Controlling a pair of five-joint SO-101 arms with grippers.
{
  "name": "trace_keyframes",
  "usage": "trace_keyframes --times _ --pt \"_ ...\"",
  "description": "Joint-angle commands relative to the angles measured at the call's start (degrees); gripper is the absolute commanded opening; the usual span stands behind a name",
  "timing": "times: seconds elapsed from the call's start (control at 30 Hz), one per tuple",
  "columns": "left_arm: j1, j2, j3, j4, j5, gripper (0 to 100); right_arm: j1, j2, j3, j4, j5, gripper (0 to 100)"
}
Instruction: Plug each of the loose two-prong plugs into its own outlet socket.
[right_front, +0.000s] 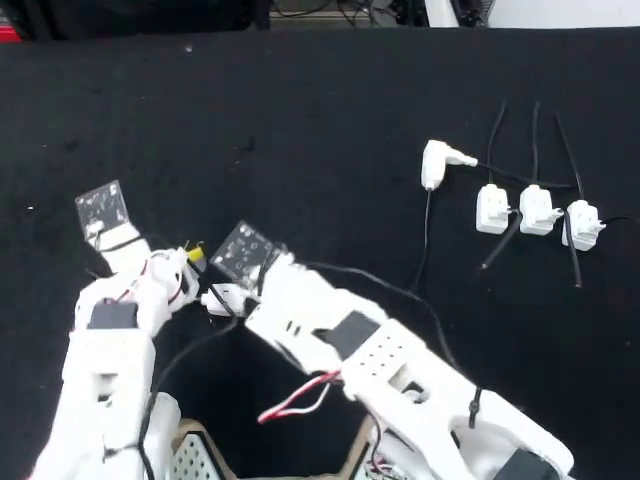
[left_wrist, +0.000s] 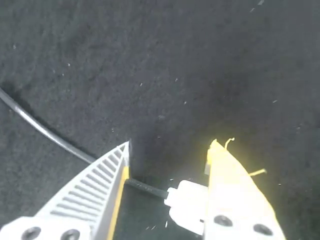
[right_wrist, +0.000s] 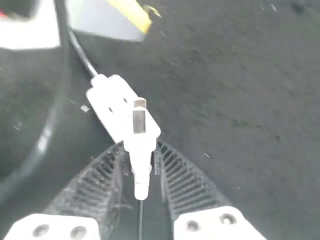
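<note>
I see the right pincer (right_wrist: 139, 148) low over the tabletop (right_front: 300, 100), clenched on a two-prong plug (right_wrist: 140, 167) beside an outlet socket (right_wrist: 112, 102); the left pincer (left_wrist: 171, 145) is part open over that socket's cable end.

A robotics lab: left arm (right_front: 105, 340) and right arm (right_front: 380, 360) on a black-clothed table (right_front: 300, 100), cables (right_front: 350, 12) behind.

White printed arms (right_front: 390, 370) — red-and-white wires (right_front: 300, 400), dark screws (left_wrist: 222, 220) (left fingers (left_wrist: 235, 190) yellow-taped).
</note>
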Motion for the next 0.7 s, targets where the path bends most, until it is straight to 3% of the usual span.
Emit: trace_keyframes --times 0.0,0.2,0.37,0.67 --pt "-0.22 -12.84 3.74 0.26 0.35 25 -3.52 -1.63 3.30 -9.58 -3.78 1.1" --pt "4.26 -29.27 11.74 0.79 -0.18 25 -3.60 -1.63 6.90 -15.65 -4.48 1.1" --pt "11.12 -40.97 15.43 5.98 -5.89 24 -3.60 -1.63 7.08 -16.18 -4.48 1.1" --pt "11.91 -50.64 18.95 9.58 -8.62 24 -3.43 -2.15 6.90 -15.74 -4.04 1.1"
